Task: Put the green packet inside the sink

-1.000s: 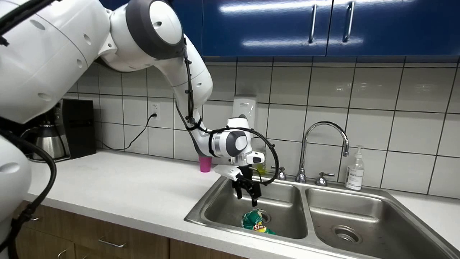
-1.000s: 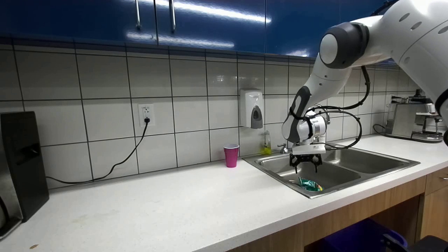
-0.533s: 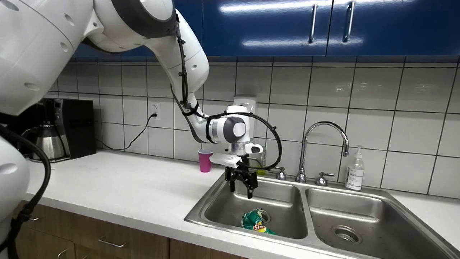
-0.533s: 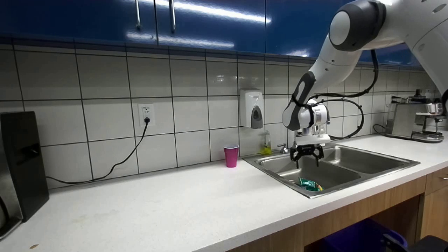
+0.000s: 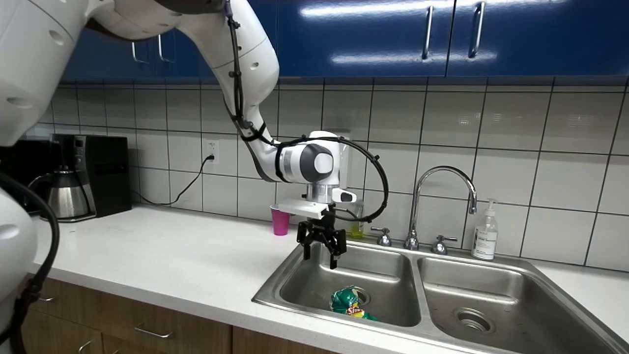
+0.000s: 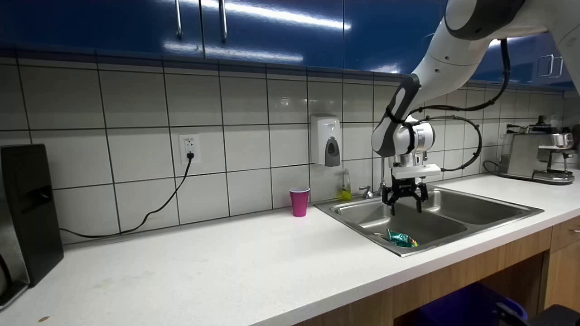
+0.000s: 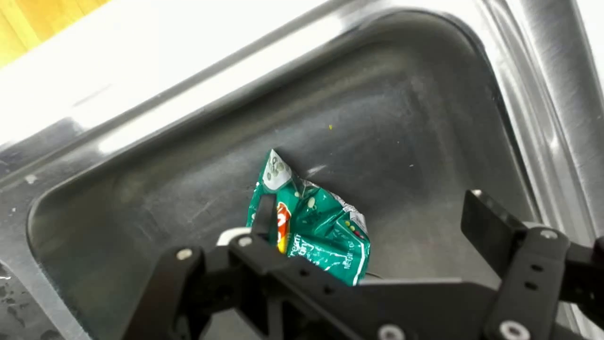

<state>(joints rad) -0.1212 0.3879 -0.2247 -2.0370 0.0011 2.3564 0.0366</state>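
Counter [image 6: 181,271]: white, running along a tiled wall [image 5: 501,123], blue cabinets [image 5: 363,39] overhead.
Green packet [image 5: 345,300]: inside the sink [image 5: 423,290], lying crumpled on the floor of the left basin [image 5: 309,290], on the near side of the drain [image 5: 364,296]; from where I stand I cannot tell whether packet and drain touch. Red, yellow and white print on it.
Gripper [image 5: 320,257]: black, fingers spread well apart and pointing down; hangs over the left basin, above the packet and apart from it. In the wrist view one finger [image 7: 266,219] crosses in front of the packet's edge.
Arm [image 5: 255,59]: white with dark joints, black cable looped at the wrist.
Faucet [image 5: 415,206]: chrome, arched, at the far rim.
Pump bottle [image 5: 485,241]: upright, far rim, right of the faucet.
Pink cup [image 6: 299,202]: upright on the counter, left of the sink.
Wall dispenser [image 6: 325,139]: white and grey, above and right of the cup.
Coffee maker [image 5: 113,177]: black, far left on the counter, steel jug [image 5: 69,194] beside its dark body.
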